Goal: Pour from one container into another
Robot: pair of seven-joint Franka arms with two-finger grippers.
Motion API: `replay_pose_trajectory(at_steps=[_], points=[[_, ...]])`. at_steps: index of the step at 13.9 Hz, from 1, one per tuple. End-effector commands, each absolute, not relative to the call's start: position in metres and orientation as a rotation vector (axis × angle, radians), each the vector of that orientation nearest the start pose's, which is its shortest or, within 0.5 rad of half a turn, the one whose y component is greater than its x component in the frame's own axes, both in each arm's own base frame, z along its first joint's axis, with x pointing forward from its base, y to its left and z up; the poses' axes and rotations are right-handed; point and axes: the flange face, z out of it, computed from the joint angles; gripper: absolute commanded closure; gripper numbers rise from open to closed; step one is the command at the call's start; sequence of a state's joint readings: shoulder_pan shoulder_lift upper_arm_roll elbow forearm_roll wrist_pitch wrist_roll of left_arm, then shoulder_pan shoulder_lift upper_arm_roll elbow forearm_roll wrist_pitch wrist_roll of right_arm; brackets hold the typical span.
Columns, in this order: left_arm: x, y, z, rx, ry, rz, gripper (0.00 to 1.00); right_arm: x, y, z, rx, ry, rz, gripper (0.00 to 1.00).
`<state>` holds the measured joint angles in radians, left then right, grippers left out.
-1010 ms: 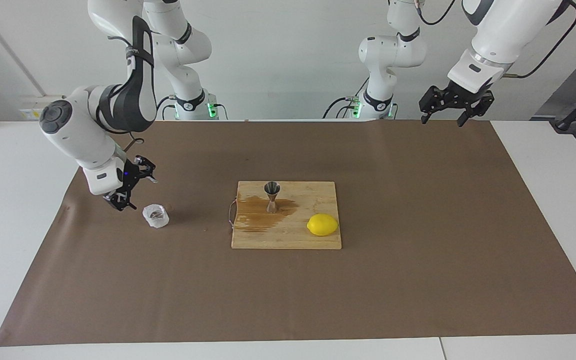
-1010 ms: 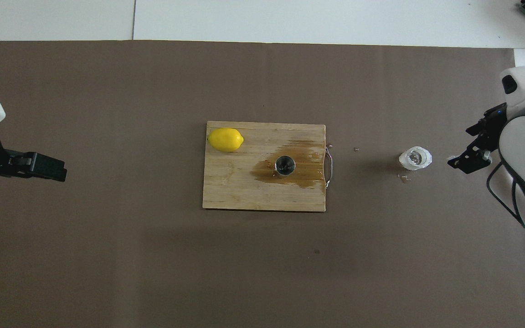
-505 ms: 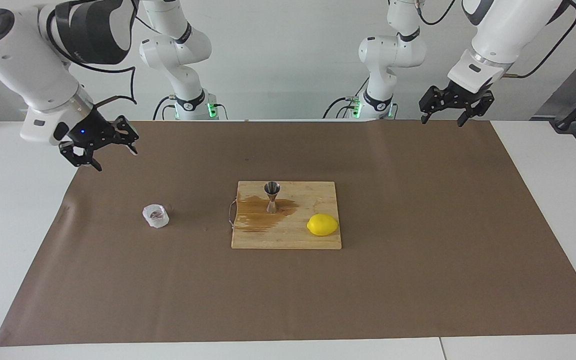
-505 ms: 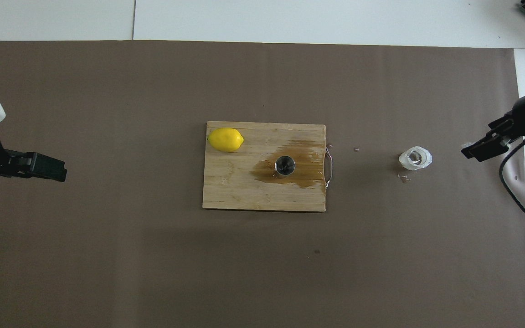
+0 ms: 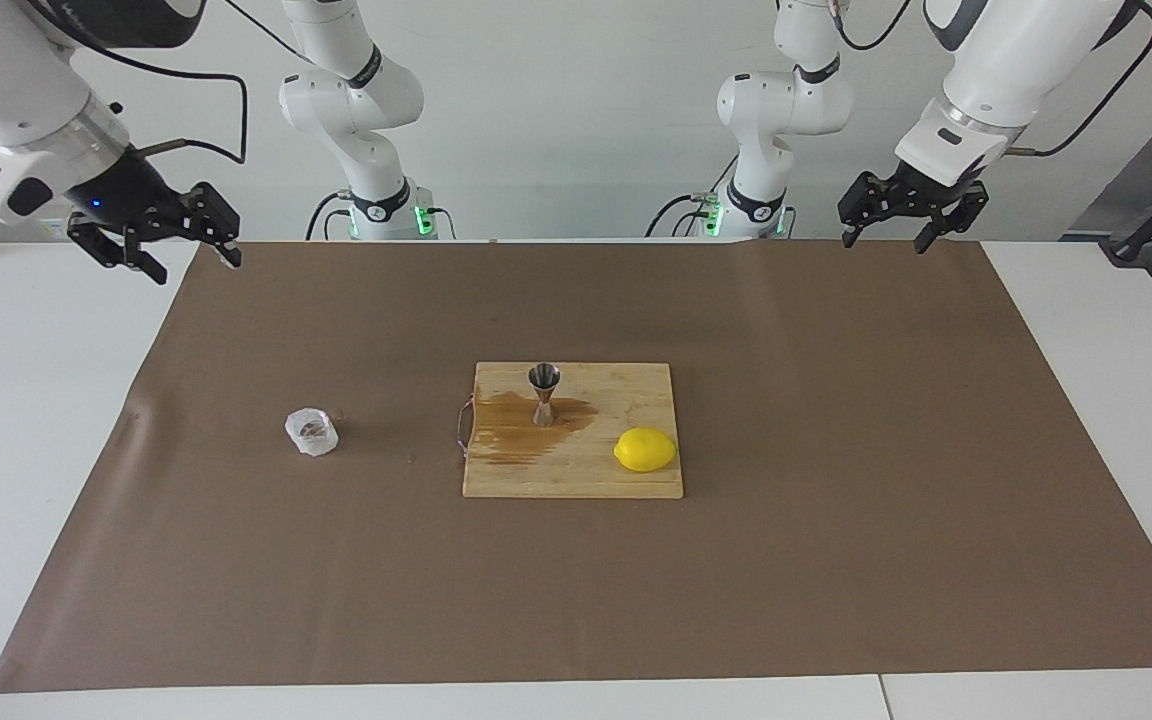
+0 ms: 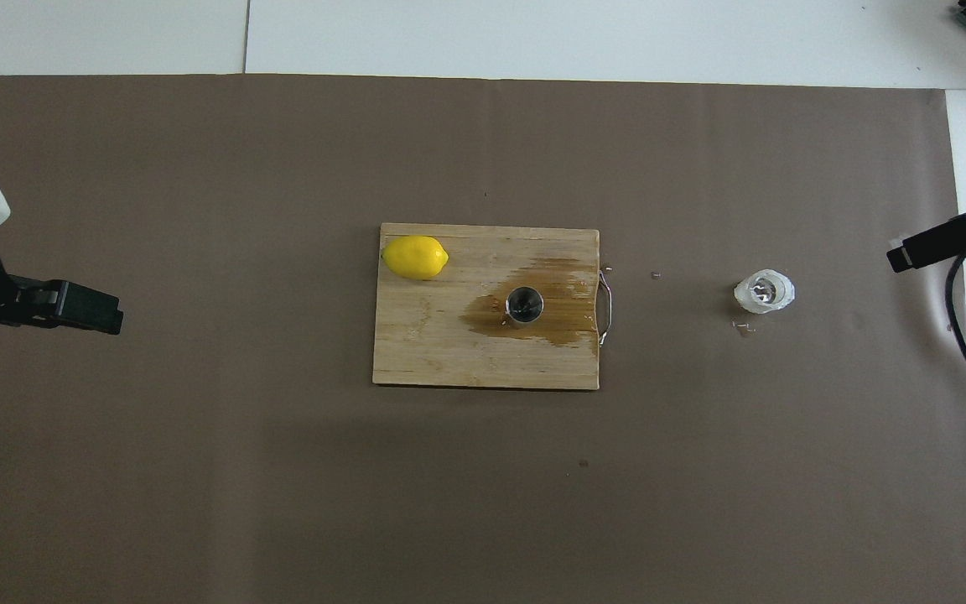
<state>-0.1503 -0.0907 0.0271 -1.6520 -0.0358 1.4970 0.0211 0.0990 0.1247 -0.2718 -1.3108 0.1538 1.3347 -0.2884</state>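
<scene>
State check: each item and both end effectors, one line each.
Cup: upright on the brown mat, toward the right arm's end, brownish inside, not held.
Jigger: upright on the cutting board, standing in a brown spill.
Lemon: lying on the board, untouched.
Right end effector: raised over the mat's edge, open, empty.
Left end effector: raised over the mat's edge, open, empty, waiting.

Crinkled white cup (image 5: 311, 431) stands upright on brown paper (image 5: 836, 560), toward right arm's end, well apart from wooden board (image 5: 576, 478). Steel jigger (image 5: 544, 393) upright on board in a brown wet stain (image 5: 521, 425); lemon (image 5: 645, 450) beside it. Right gripper (image 5: 158, 246) raised over paper's edge, fingers spread, empty. Left gripper (image 5: 904, 223) likewise, waiting.
</scene>
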Motion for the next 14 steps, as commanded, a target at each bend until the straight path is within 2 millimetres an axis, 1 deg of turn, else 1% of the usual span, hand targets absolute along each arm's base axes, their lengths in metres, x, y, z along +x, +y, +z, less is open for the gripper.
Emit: replay_pose_trajectory(at_steps=[1,2,4,5,6,7,8,10,14], points=[[0.507,-0.063,0.630,-3.155,0.235,0.094,0.00,0.530,-0.065,0.692,-2.993,-0.177,0.058,0.09],[0.507,-0.063,0.630,-3.155,0.235,0.094,0.00,0.525,-0.068,0.690,-3.001,-0.170,0.075,0.09],[0.507,-0.063,0.630,-3.155,0.235,0.094,0.00,0.513,-0.067,0.675,-3.025,-0.168,0.106,0.09],[0.507,-0.063,0.630,-3.155,0.235,0.094,0.00,0.509,-0.063,0.664,-3.049,-0.171,0.079,0.09],[0.507,-0.063,0.630,-3.155,0.235,0.094,0.00,0.500,-0.058,0.650,-3.068,-0.188,0.031,0.08],[0.507,-0.063,0.630,-3.155,0.235,0.094,0.00,0.494,-0.059,0.636,-3.076,-0.163,-0.011,0.08],[0.507,-0.063,0.630,-3.155,0.235,0.094,0.00,0.491,-0.056,0.627,-3.079,-0.131,-0.035,0.09],[0.507,-0.063,0.630,-3.155,0.235,0.094,0.00,0.495,-0.049,0.627,-3.082,-0.137,-0.053,0.08],[0.507,-0.063,0.630,-3.155,0.235,0.094,0.00,0.495,-0.046,0.625,-3.084,-0.133,-0.054,0.07]])
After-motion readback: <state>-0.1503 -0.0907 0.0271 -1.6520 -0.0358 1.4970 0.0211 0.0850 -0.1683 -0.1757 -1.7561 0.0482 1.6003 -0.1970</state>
